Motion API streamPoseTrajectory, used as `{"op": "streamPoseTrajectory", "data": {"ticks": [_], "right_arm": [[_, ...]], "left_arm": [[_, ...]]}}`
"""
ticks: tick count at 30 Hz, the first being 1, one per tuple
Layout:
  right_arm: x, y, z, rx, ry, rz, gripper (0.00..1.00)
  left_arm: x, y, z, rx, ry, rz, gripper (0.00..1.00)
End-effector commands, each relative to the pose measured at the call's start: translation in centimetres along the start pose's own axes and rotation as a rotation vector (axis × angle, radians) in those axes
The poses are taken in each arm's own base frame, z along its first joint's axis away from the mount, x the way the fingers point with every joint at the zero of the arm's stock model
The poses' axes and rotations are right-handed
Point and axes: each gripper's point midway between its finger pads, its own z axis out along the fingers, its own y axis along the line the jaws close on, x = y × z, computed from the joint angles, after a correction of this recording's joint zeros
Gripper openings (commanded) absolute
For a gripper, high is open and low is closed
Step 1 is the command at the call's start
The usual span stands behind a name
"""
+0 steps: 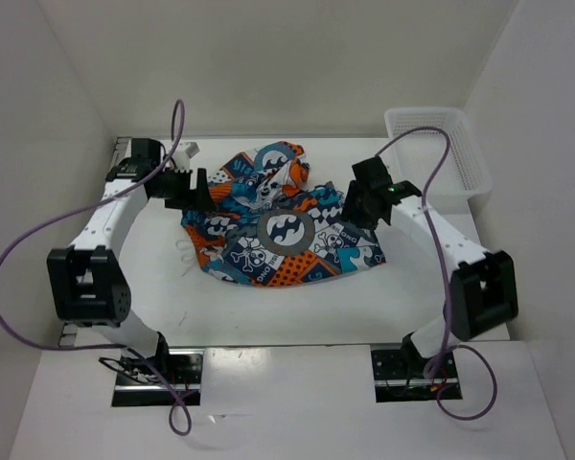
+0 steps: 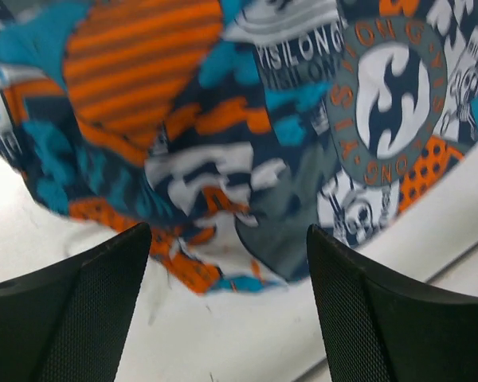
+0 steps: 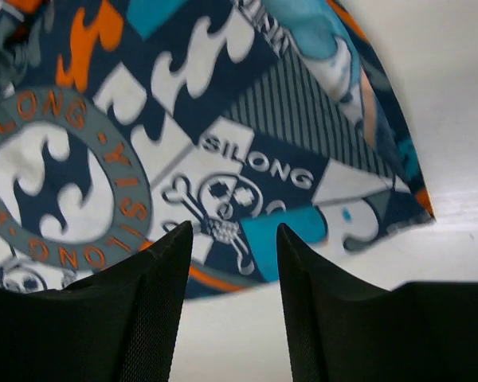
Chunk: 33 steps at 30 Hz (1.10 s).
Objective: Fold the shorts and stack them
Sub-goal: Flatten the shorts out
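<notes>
**Shorts unfolded mid-table, both grippers open at its edges**

- The shorts [image 1: 268, 251] lie in one rumpled heap on the white table [image 1: 172, 297], not folded. One round wave logo [image 1: 286, 232] faces up near the heap's middle. A second logo [image 1: 273, 158] sits on the bunched part at the heap's far end.
- Left gripper [image 1: 199, 195] is at the shorts' left edge. In the left wrist view, the left gripper [image 2: 227, 239] has its jaws spread wide with nothing between them. The shorts' hem shows just past the fingertips [image 2: 131, 243], and bare table lies under the gap. Contact with the cloth: can't tell.
- Right gripper [image 1: 347, 206] is at the shorts' right edge. In the right wrist view, the right gripper [image 3: 233, 239] shows a narrower gap than the left. It is parted and clamps nothing. A skull patch [image 3: 215, 199] and the shorts' near hem sit just beyond the fingertips [image 3: 175, 243]. The wave logo [image 3: 56, 179] is off to the side of that gap.
- The white mesh basket [image 1: 460, 177] stands to the right of the shorts, toward the far side and well apart from them.
- Purple cables [image 1: 5, 278] loop off both arms, clear of the shorts.
</notes>
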Motion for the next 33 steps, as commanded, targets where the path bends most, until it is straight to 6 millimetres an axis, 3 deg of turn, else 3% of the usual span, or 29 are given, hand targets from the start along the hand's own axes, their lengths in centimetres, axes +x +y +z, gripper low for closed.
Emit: {"op": "streamPoseTrajectory", "data": {"ticks": [1, 3, 6, 8, 9, 10, 12, 13, 15, 16, 18, 19, 22, 27, 29, 30, 31, 33], "right_arm": [[-3.6, 2.2, 0.6, -0.024, -0.033, 0.034, 0.51], [-4.4, 2.5, -1.4, -0.055, -0.106, 0.037, 0.46], [-1.8, -0.2, -2.0, -0.044, -0.098, 0.104, 0.32], [-0.1, -1.3, -2.2, -0.044, -0.067, 0.137, 0.29], [1.9, -2.1, -1.7, -0.036, -0.026, 0.150, 0.27], [2.3, -2.3, -2.2, -0.050, -0.024, 0.191, 0.27], [4.7, -2.7, -1.7, -0.060, 0.040, 0.222, 0.30], [5.0, -2.5, -1.8, -0.075, 0.048, 0.254, 0.41], [5.9, -2.1, -1.3, -0.106, 0.092, 0.295, 0.59], [5.9, -2.5, -0.6, -0.098, 0.109, 0.342, 0.59], [6.7, -2.7, 0.5, -0.109, 0.151, 0.386, 0.62], [6.6, -3.6, 0.9, -0.090, 0.158, 0.415, 0.62], [6.4, -5.2, 1.5, -0.081, 0.156, 0.479, 0.62], [5.9, -6.6, 1.6, -0.098, 0.142, 0.542, 0.62], [7.0, -7.0, 2.4, -0.090, 0.173, 0.554, 0.62], [6.4, -6.8, 2.5, -0.105, 0.151, 0.561, 0.62], [6.8, -6.8, 2.9, -0.107, 0.164, 0.562, 0.62], [7.0, -6.9, 3.8, -0.097, 0.177, 0.574, 0.61]], "left_arm": [[-4.4, -0.1, 0.6, 0.016, -0.057, 0.048, 0.86], [-5.2, -0.3, -0.9, -0.023, -0.097, 0.072, 0.83], [-2.5, -1.0, -3.4, -0.055, -0.118, 0.075, 0.52], [0.3, -1.4, -3.1, -0.038, -0.083, 0.055, 0.30], [3.5, -1.6, -2.6, -0.013, -0.036, 0.027, 0.12], [4.8, -1.8, -2.2, 0.004, -0.021, 0.018, 0.10], [7.3, -1.9, -1.8, 0.015, 0.006, 0.001, 0.10], [9.4, -1.6, -1.0, 0.018, 0.041, -0.020, 0.30], [10.4, -1.3, -0.6, 0.018, 0.043, -0.022, 0.48], [11.5, -1.0, -0.2, 0.008, 0.062, -0.032, 0.71], [11.9, -0.6, 0.6, 0.008, 0.056, -0.028, 0.81], [13.2, -0.2, 1.3, 0.009, 0.076, -0.041, 0.81], [14.0, 0.5, 3.4, 0.037, 0.114, -0.067, 0.78], [13.7, 1.2, 5.3, 0.050, 0.106, -0.054, 0.76], [13.6, 1.7, 6.0, 0.051, 0.115, -0.059, 0.71], [13.6, 1.5, 6.2, 0.066, 0.114, -0.061, 0.65], [12.8, 1.6, 6.3, 0.065, 0.103, -0.054, 0.49], [12.2, 1.7, 6.3, 0.065, 0.100, -0.052, 0.26]]}}
